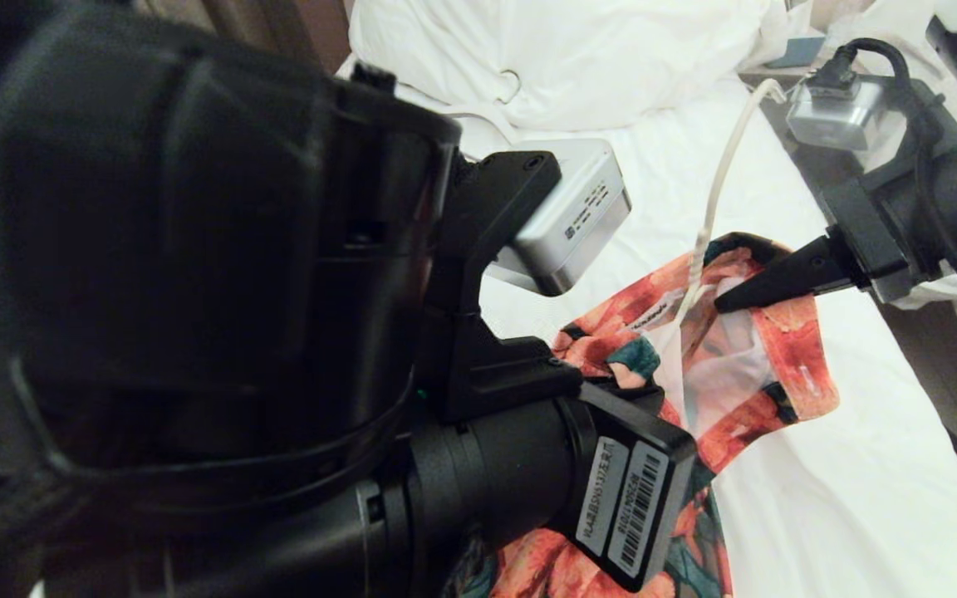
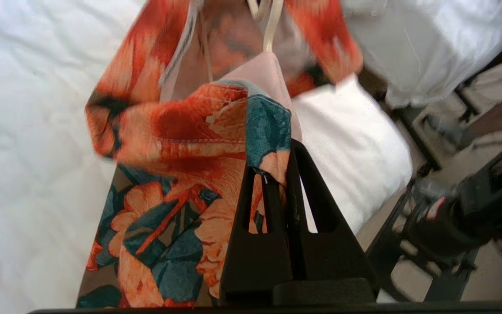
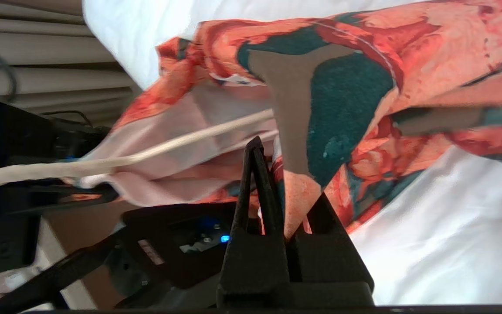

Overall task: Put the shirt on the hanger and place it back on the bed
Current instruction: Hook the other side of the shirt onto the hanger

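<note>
The shirt (image 1: 744,349) hangs stretched between my grippers above the bed (image 1: 844,465). My left gripper (image 2: 273,174) pinches its collar edge at seven o'clock, my right gripper (image 1: 728,301) clamps the neckline at three. The hanger (image 1: 715,195) rises toward twelve.

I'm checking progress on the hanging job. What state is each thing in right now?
shirt: lifted at the collar, neck spread open, lower part on the bed.
hanger: one arm pushed into the neck opening, the rest sticking out.
left end effector: shut on the shirt's collar edge.
right end effector: shut on the shirt's fabric.
bed: smooth sheet, pillows bunched at its head.
</note>
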